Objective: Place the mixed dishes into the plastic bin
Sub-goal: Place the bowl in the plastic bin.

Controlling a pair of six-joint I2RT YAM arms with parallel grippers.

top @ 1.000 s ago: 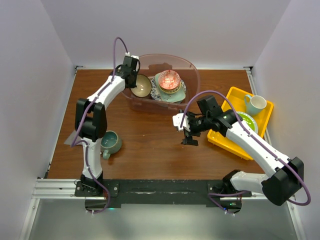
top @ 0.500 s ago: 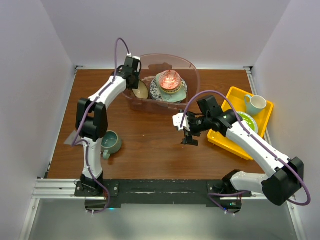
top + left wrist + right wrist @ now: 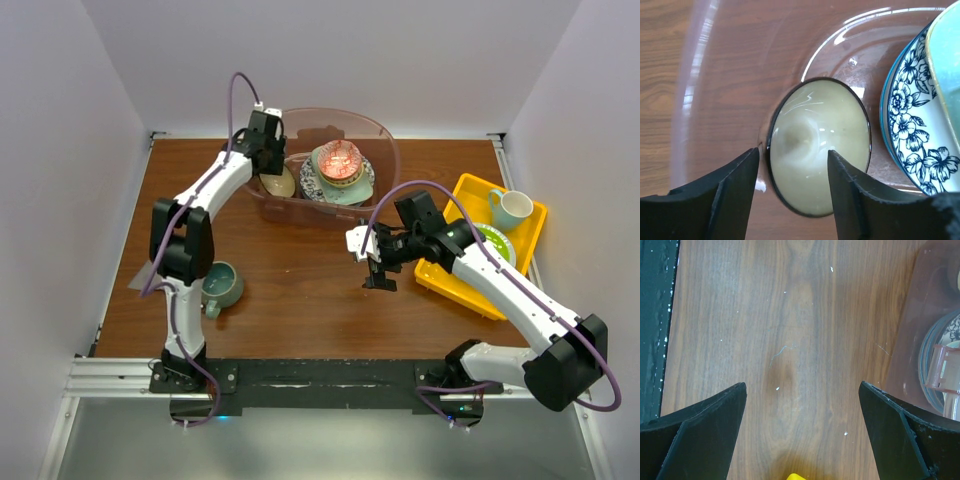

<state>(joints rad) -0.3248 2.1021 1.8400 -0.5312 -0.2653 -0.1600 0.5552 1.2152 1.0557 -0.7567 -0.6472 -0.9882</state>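
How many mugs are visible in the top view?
2: one teal mug on the table, at left; one pale mug on the yellow tray. Stacked dishes may hide more.

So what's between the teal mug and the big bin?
Only bare wooden table lies between the teal mug and the plastic bin, as the top view shows.

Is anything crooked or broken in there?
The tan bowl seems tipped. It leans by the plastic bin's curved side wall, next to the blue-patterned plate, instead of sitting flat. Nothing looks cracked or spilled.
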